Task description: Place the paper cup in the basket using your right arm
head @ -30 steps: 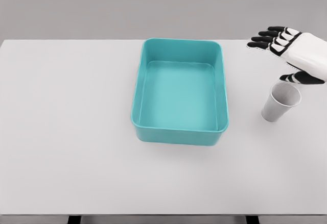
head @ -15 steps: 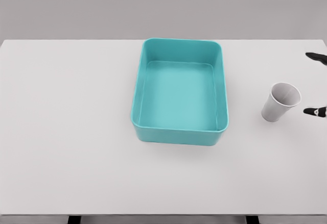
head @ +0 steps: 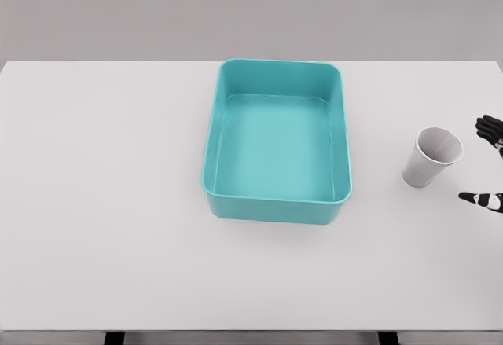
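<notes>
The right hand (head: 489,164), fingers apart, is flanking nothing yet: the white paper cup (head: 431,156) is standing ungrasped just to its left, the teal rectangular plastic basket (head: 277,204) lying farther left

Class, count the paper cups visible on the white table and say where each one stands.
1. The single white paper cup stands upright on the white table, right of the teal plastic basket, outside it. Nothing appears hidden.
</notes>
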Motion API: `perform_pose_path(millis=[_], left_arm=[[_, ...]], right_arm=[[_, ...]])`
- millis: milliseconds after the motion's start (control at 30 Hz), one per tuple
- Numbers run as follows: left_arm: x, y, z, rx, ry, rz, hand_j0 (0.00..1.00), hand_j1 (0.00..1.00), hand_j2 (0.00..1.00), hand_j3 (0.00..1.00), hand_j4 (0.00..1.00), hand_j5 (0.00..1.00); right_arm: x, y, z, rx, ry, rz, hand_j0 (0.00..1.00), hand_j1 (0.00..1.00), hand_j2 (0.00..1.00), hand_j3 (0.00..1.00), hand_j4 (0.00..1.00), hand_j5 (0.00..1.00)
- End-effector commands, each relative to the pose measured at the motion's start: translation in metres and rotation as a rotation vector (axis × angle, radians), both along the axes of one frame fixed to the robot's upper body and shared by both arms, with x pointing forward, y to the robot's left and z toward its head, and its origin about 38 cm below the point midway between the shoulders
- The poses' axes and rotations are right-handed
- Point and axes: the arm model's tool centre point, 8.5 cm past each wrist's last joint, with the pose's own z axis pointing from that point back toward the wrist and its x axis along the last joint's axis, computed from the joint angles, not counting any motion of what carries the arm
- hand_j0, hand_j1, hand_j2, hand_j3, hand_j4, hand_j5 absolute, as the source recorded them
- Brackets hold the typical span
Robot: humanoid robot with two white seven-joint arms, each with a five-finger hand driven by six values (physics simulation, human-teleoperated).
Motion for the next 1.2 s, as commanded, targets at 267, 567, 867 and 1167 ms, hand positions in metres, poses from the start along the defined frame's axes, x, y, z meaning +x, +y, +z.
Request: perform_pose_path(millis=[267,567,867,1167], left_arm=[[0.0,0.0,0.0,0.0,0.0,0.0,1.0,1.0,1.0,1.0,1.0,1.0],[0.0,0.0,0.0,0.0,0.0,0.0,1.0,1.0,1.0,1.0,1.0,1.0],[0.0,0.0,0.0,0.0,0.0,0.0,1.0,1.0,1.0,1.0,1.0,1.0],[0.0,0.0,0.0,0.0,0.0,0.0,1.0,1.0,1.0,1.0,1.0,1.0]], right_arm=[[0.035,0.028,-0.037,0.204,0.109,0.009,1.0,1.0,1.0,1.0,1.0,1.0],[0.036,0.029,-0.041,0.21,0.155,0.008,1.0,1.0,1.0,1.0,1.0,1.0],[0.038,0.021,-0.041,0.218,0.208,-0.013,1.0,1.0,1.0,1.0,1.0,1.0],[0.042,0.021,-0.045,0.241,0.272,-0.024,1.0,1.0,1.0,1.0,1.0,1.0]])
